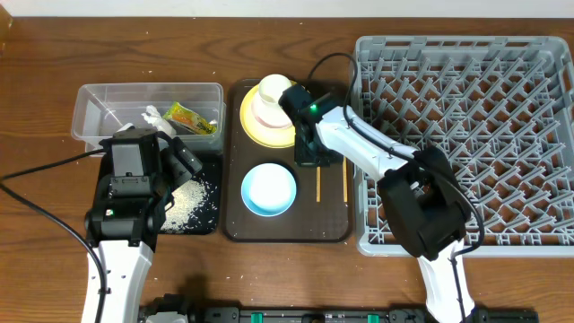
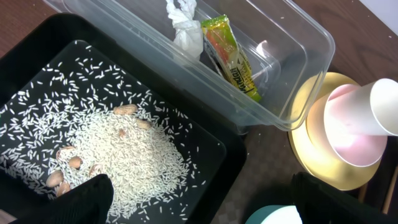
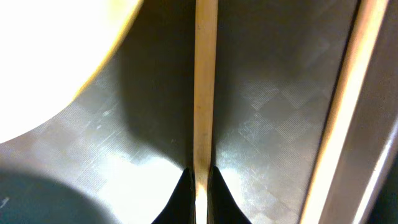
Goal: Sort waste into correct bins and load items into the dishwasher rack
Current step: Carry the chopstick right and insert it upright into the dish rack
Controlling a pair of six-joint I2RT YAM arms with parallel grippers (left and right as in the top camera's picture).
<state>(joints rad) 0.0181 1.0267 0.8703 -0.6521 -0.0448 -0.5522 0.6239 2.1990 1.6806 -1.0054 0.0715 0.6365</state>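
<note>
Overhead view, entry as seen.

- Right gripper (image 1: 309,154): at frame centre, low over the brown tray (image 1: 287,230). In the right wrist view its two fingers are pinched tight on a thin wooden stick (image 3: 204,93) that runs straight up the frame. A second stick (image 3: 339,112) lies apart, toward the right edge.
- Left gripper (image 1: 178,158): left of centre, above the black bin (image 1: 209,167). We see the fingers (image 2: 87,198) spread wide, with nothing between them.
- Rice (image 2: 118,149): heaped in the black bin.
- Clear tub (image 1: 85,121): upper left, touching the black bin's top edge. It holds the tissue (image 2: 183,28) and the wrapper (image 2: 230,56) side by side.
- On the tray: the yellow plate (image 1: 249,126) is at its top. The pink bowl (image 1: 263,117) sits on the plate, and the white cup (image 1: 274,90) lies in the bowl. The blue bowl (image 1: 269,190) is below them.
- Rack (image 1: 466,135): fills the right of the frame, just beside the tray.
</note>
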